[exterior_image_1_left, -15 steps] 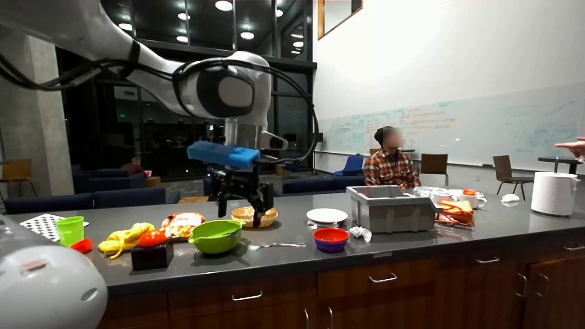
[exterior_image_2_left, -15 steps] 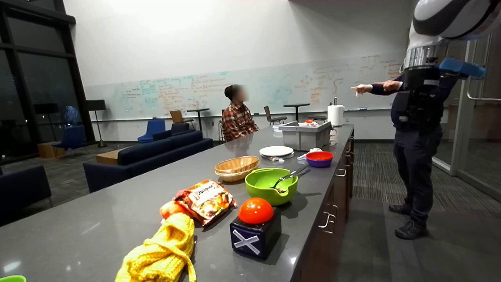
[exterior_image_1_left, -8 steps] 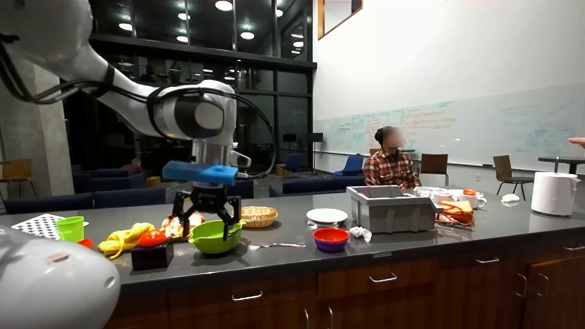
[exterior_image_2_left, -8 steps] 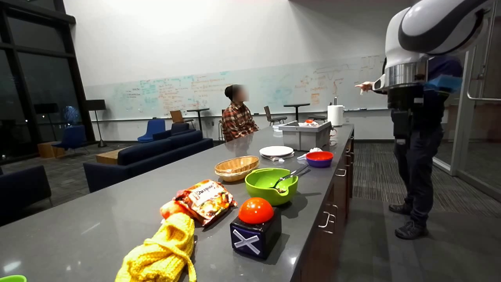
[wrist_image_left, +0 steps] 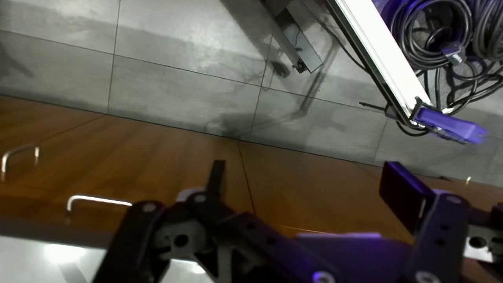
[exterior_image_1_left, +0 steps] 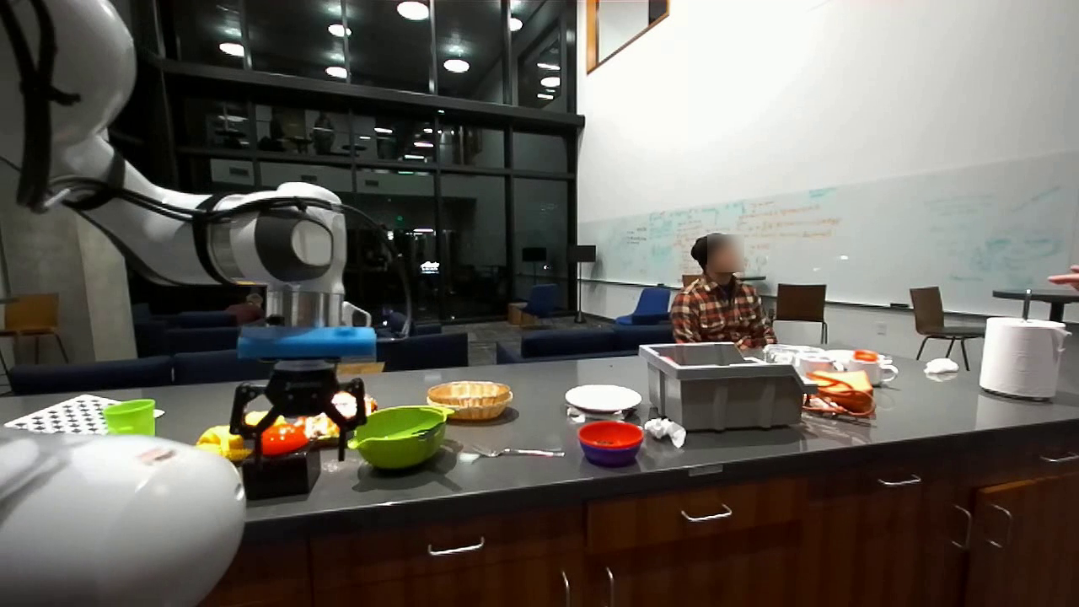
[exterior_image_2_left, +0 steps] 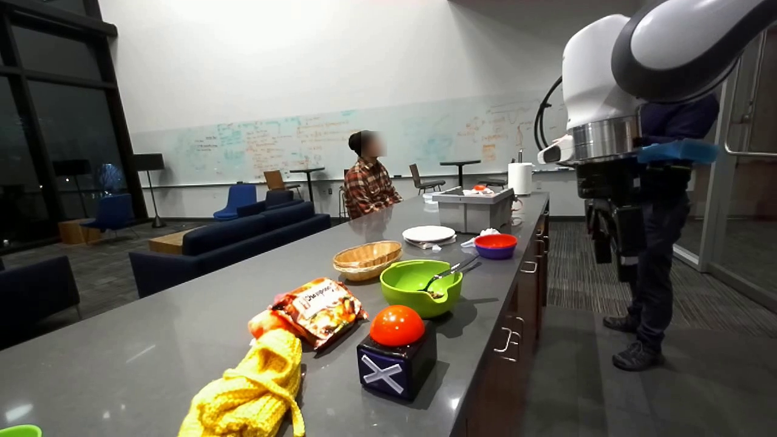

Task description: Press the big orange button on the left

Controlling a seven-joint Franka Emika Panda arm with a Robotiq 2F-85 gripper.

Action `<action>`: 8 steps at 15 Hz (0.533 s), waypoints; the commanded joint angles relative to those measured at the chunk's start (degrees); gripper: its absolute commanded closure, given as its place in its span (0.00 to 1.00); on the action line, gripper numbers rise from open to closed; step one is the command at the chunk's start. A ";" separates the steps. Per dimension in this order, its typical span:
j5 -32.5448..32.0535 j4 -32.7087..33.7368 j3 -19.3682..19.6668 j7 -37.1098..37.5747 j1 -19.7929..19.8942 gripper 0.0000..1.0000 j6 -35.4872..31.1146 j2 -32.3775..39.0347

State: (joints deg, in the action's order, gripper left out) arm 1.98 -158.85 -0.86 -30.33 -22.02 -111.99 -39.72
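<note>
Grey table point(exterior_image_2_left: 152, 358), whiteboard point(exterior_image_2_left: 291, 145) beyond. Orange button point(exterior_image_2_left: 397, 326), domed: atop black base point(exterior_image_2_left: 419, 364), near table edge and green bowl point(exterior_image_2_left: 403, 297). Printed bag point(exterior_image_2_left: 322, 309), yellow knitted cloth point(exterior_image_2_left: 243, 388): close by. Hand point(exterior_image_2_left: 615, 266): fingers point(wrist_image_left: 406, 196) spread, released, apart from button, past table edge in an exterior view.

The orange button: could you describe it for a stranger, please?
On the gray counter, find the green bowl. Just nearer the camera in an exterior view sits the orange button, a glossy dome on a black box marked, unlike its neighbours, with a white X.
</note>
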 commanded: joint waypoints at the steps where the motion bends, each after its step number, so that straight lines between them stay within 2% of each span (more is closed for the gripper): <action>1: 1.84 -1.87 -3.88 -2.56 -5.24 0.00 -2.56 -1.25; 3: 2.52 0.18 -6.23 -1.04 -7.70 0.00 -4.82 0.97; 5: 3.49 -2.10 -8.57 1.04 -9.63 0.00 -10.15 -0.03; 8: 3.52 0.07 -11.41 4.50 -11.47 0.00 -16.54 3.35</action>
State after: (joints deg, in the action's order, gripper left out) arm 4.99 -158.84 -9.34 -28.90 -32.32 -122.78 -38.34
